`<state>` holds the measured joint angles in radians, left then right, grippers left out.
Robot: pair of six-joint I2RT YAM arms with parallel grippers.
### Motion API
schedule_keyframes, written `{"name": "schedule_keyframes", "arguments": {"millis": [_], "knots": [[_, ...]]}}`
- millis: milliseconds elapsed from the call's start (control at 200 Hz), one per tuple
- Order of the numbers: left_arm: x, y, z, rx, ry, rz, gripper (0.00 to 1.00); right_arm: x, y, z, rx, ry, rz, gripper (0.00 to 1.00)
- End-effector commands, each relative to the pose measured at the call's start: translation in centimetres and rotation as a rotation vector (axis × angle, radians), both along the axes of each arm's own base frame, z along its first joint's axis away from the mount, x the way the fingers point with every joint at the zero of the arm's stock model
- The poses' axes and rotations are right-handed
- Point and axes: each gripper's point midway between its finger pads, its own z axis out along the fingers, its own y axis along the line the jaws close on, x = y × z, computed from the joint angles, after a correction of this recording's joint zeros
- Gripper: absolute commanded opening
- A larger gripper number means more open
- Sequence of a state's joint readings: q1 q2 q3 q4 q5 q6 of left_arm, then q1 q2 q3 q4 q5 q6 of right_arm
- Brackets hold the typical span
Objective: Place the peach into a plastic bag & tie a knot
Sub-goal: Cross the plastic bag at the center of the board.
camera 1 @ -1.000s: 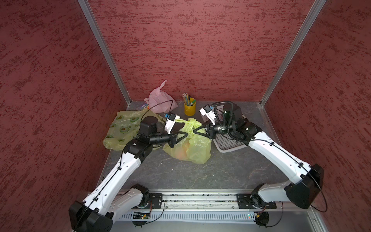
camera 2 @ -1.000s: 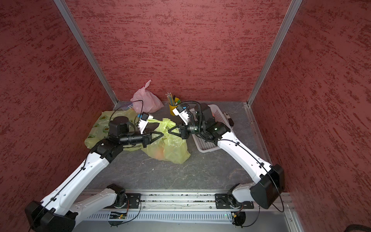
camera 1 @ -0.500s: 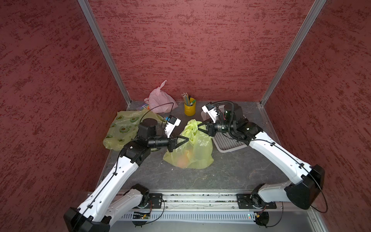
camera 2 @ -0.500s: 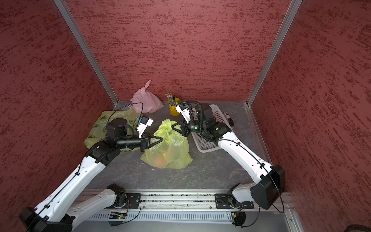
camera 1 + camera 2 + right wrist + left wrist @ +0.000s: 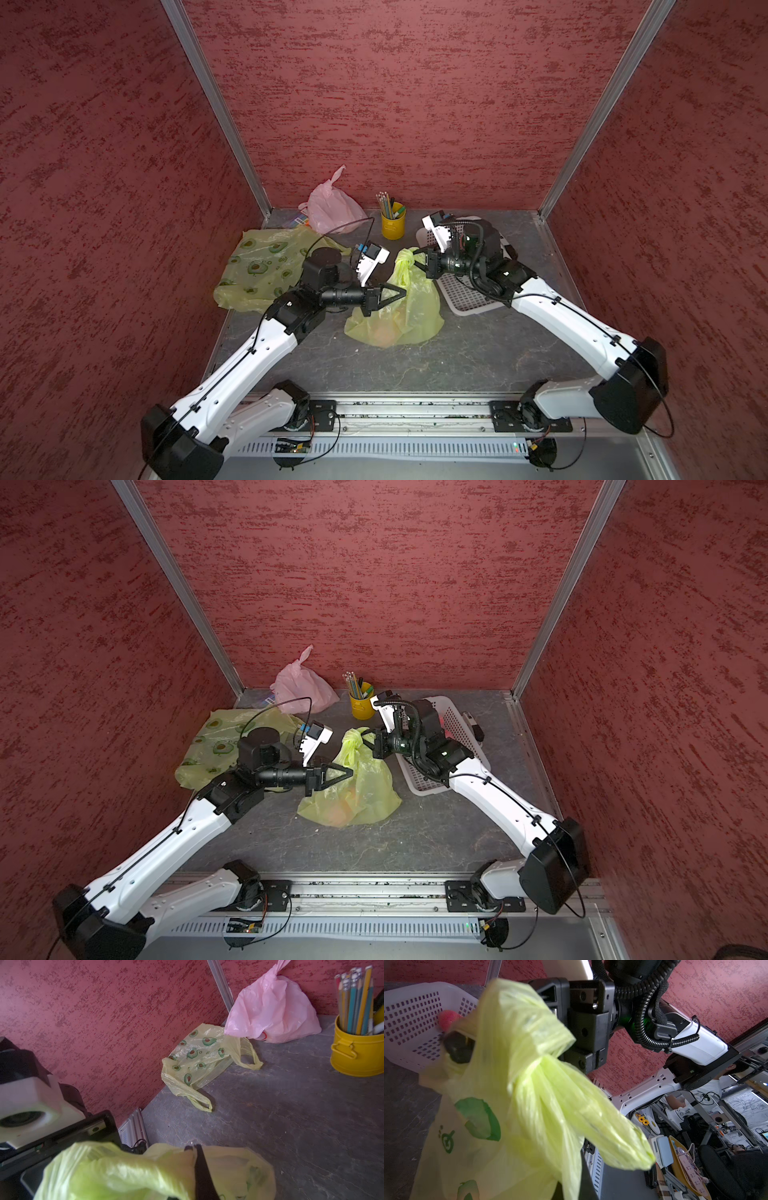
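The peach (image 5: 383,332) is seen as an orange shape low inside the yellow-green plastic bag (image 5: 417,309), which stands mid-counter (image 5: 478,361).

The bag's top is drawn up into a twisted neck (image 5: 405,262), which is grasped by the clenched right end effector (image 5: 417,262). The left end effector (image 5: 403,292) is clenched as well, with its tips laid against the bag just below the neck; whether plastic is caught there cannot be told. A white basket (image 5: 465,301) lies just beside the bag, under the right arm. A yellow cup of pencils (image 5: 393,227), a pink bag (image 5: 332,210) and a flat avocado-print bag (image 5: 264,266) are set nearer the back wall.
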<state>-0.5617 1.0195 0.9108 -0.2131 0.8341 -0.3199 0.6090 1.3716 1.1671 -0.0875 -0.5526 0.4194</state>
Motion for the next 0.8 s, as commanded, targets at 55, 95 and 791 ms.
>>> {"name": "schedule_keyframes", "arguments": {"millis": [55, 95, 791], "knots": [[-0.5, -2.0, 1.5, -0.064, -0.052, -0.063, 0.00, -0.3, 1.2, 5.1, 0.212, -0.070, 0.002, 0.00], [-0.3, -2.2, 1.3, -0.062, -0.057, -0.058, 0.00, -0.8, 1.6, 5.6, 0.250, -0.060, 0.036, 0.00], [3.0, -0.3, -0.5, -0.107, -0.092, 0.177, 0.29, -5.8, 1.6, 10.2, 0.611, 0.034, 0.323, 0.00]]}}
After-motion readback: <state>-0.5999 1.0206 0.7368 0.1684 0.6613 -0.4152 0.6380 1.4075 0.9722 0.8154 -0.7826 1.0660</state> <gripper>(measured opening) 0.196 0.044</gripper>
